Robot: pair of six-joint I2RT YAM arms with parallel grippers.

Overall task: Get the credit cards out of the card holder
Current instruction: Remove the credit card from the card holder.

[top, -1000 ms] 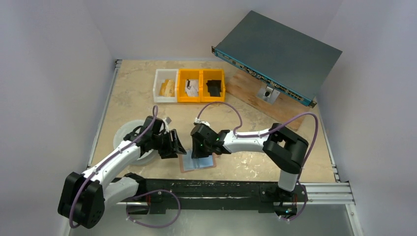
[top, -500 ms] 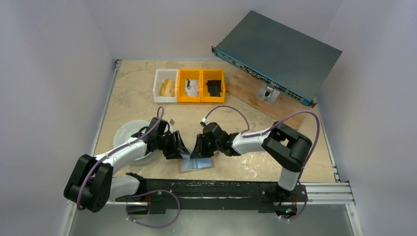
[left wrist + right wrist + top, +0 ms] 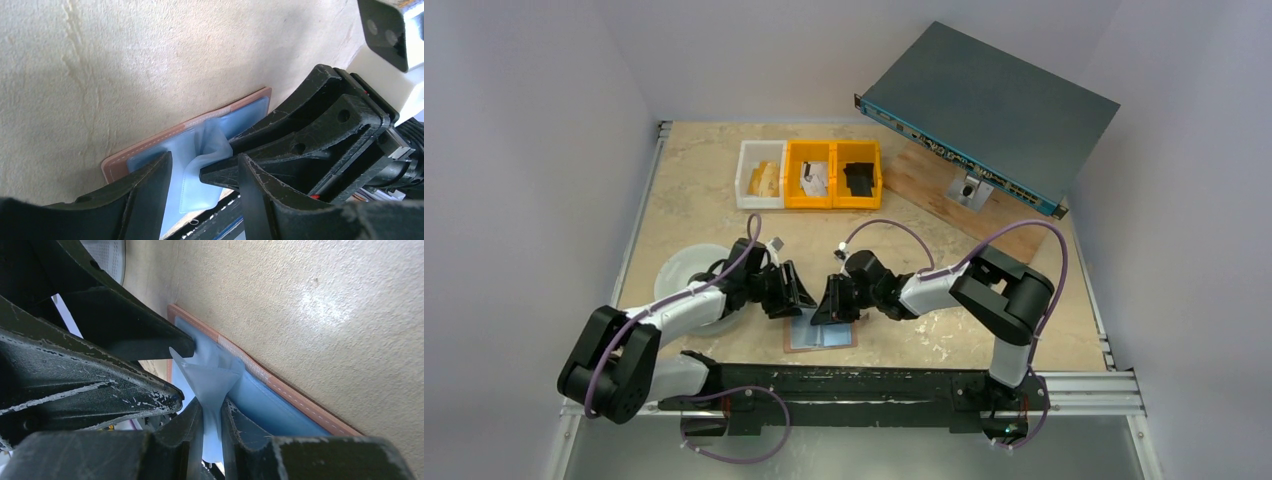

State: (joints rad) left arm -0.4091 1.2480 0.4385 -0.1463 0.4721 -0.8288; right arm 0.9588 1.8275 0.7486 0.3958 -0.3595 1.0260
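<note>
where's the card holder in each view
Top external: card holder low centre, lying open.
Left wrist: card holder across the centre, lower left to upper right.
Right wrist: card holder diagonal, upper left to lower right.
Shared landmark: right tool pinching its pale blue flap.

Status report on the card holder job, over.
Right gripper shut on card holder's pale blue inner flap. Left gripper open beside it. Holder lies open on table. No card visible.

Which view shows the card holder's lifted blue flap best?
The right wrist view: the flap rises close and sharp into the right gripper. The left wrist view shows it crumpled; the top view, only a blue patch.
</note>
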